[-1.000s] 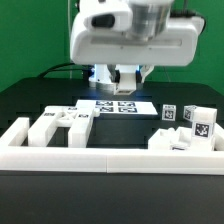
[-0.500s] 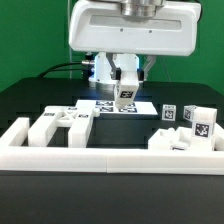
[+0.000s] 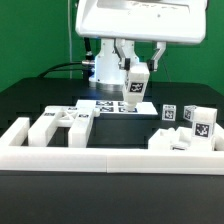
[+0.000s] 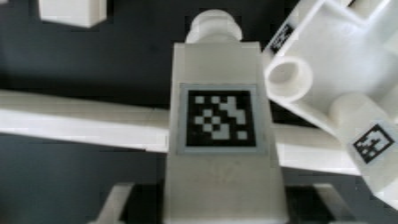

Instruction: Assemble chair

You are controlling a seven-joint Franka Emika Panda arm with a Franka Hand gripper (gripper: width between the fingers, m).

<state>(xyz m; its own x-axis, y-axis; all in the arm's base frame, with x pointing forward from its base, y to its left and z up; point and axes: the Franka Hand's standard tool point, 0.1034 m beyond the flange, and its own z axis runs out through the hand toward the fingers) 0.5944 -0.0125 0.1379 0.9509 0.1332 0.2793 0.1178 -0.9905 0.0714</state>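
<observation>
A white square bar (image 3: 136, 84) with a black-and-white tag hangs tilted in the air in front of the marker board (image 3: 112, 106), and my gripper (image 3: 134, 68) is shut on its upper end. In the wrist view the bar (image 4: 222, 105) runs away from my gripper (image 4: 222, 200), ending in a round peg, with one finger (image 4: 121, 200) on each side of it. More white chair pieces lie on the table: a group (image 3: 60, 124) on the exterior view's left and tagged blocks (image 3: 192, 124) on its right. One tagged panel (image 4: 329, 70) lies beside the bar in the wrist view.
A long low white border rail (image 3: 110, 158) runs across the front of the black table. A white strip (image 4: 71, 115) passes under the bar in the wrist view, and a small white piece (image 4: 71, 10) sits beyond it.
The arm has risen and carried the tagged bar slightly up and toward the exterior view's right. The pieces on the table have not moved.
</observation>
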